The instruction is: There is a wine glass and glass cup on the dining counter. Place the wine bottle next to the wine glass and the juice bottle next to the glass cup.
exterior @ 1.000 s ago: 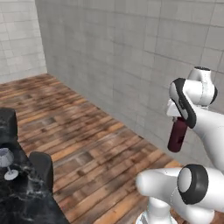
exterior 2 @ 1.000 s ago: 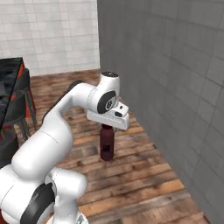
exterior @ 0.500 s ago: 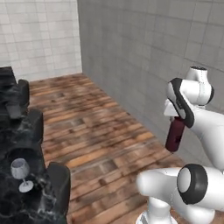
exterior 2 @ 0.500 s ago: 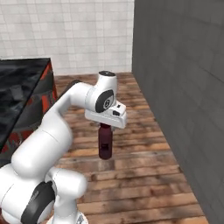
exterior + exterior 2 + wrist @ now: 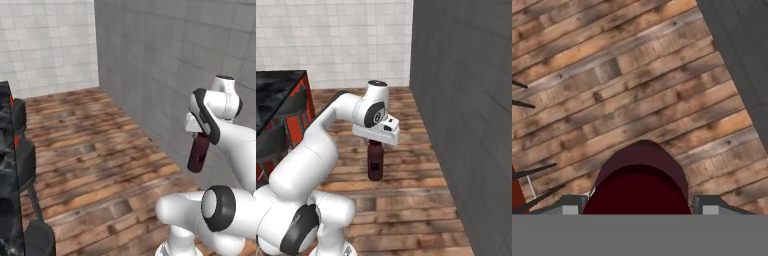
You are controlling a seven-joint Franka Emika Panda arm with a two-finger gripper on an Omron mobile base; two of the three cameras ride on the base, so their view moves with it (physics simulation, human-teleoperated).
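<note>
I have the juice bottle (image 5: 375, 161) clamped in the gripper (image 5: 376, 145), hanging upright over the wooden floor (image 5: 100, 150), well right of the dining counter (image 5: 278, 92). My worry: swinging toward the counter, the bottle could slip or clip the grey wall (image 5: 466, 100) close on the right.

View has been swung by base rotation: tabletop (image 5: 9, 165) shifted toward left edge, wine glass lost from left base view.
</note>
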